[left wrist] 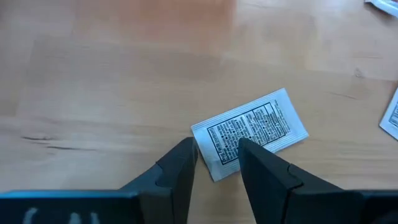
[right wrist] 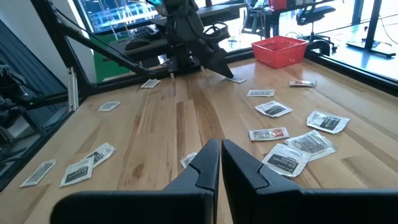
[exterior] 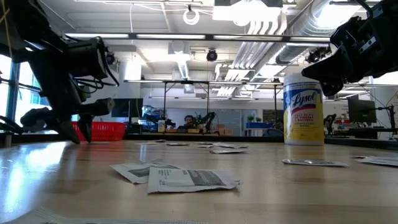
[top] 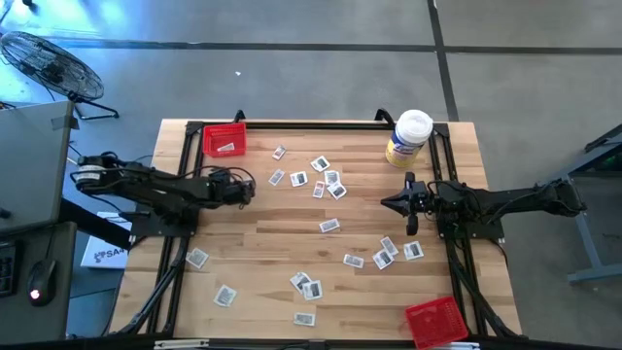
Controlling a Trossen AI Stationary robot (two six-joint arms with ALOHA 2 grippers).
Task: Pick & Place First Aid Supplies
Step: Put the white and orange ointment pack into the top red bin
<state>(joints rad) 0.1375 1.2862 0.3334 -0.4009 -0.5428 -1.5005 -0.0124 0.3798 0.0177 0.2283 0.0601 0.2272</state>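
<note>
Several small white-and-grey first aid packets (top: 328, 226) lie flat, scattered over the wooden table. My left gripper (top: 251, 189) is at the table's left, slanting down, fingers apart over one packet (left wrist: 252, 127). That packet's nearer short end sits in the gap between the fingertips (left wrist: 217, 155). The right wrist view shows the same gripper (right wrist: 219, 67) with the packet (right wrist: 235, 79) at its tip. My right gripper (top: 389, 202) waits shut above the table's right half, touching nothing. My left gripper's two fingertips (left wrist: 186, 152) stand over the packet, one near a corner, the other over the print, slanting down from the table's left side. The packet lies flat on the table. Whether the fingertips touch it, I cannot tell.
A red tray (top: 224, 139) with one packet inside stands at the far left. Another red tray (top: 435, 321) is at the near right. A white-lidded yellow-labelled tub (top: 408, 138) stands at the far right. Black frame rails (top: 185, 224) run along both sides.
</note>
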